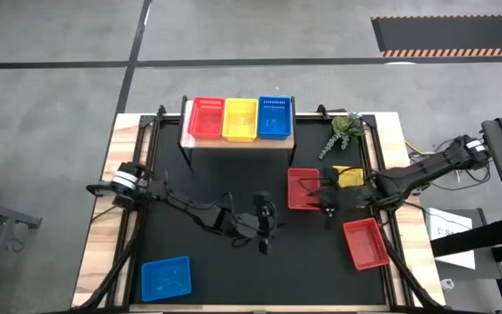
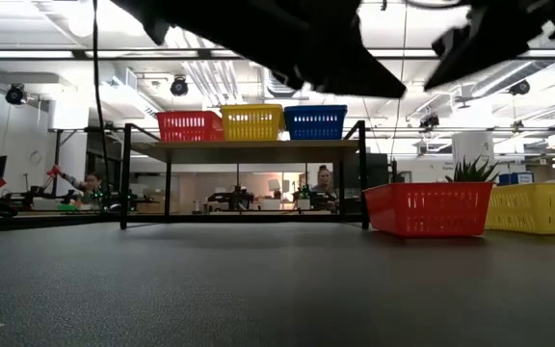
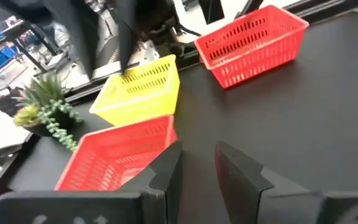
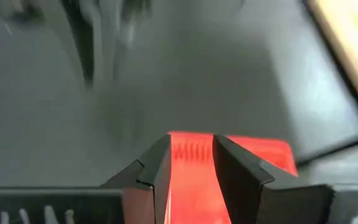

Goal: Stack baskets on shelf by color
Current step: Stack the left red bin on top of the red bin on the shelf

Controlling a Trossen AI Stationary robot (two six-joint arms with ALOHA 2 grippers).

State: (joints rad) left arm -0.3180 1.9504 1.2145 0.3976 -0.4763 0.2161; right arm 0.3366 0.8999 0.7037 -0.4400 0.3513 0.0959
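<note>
The shelf [image 1: 238,142] at the table's far side carries a red basket [image 1: 206,118], a yellow basket [image 1: 240,119] and a blue basket [image 1: 274,117] side by side on its plank top. On the table rest a red basket [image 1: 303,188], a yellow basket [image 1: 349,177], another red basket [image 1: 366,243] and a blue basket [image 1: 166,278]. My left gripper [image 3: 197,155] is open at mid-table, pointing at the first red basket [image 3: 117,155]. My right gripper [image 4: 191,149] is open above that basket's near right corner [image 4: 260,155].
A small potted plant [image 1: 345,133] stands at the far right beside the shelf. The table's middle and left, between the blue basket and the shelf legs [image 2: 123,178], lie bare black surface. Wooden edges [image 1: 103,218] frame the table.
</note>
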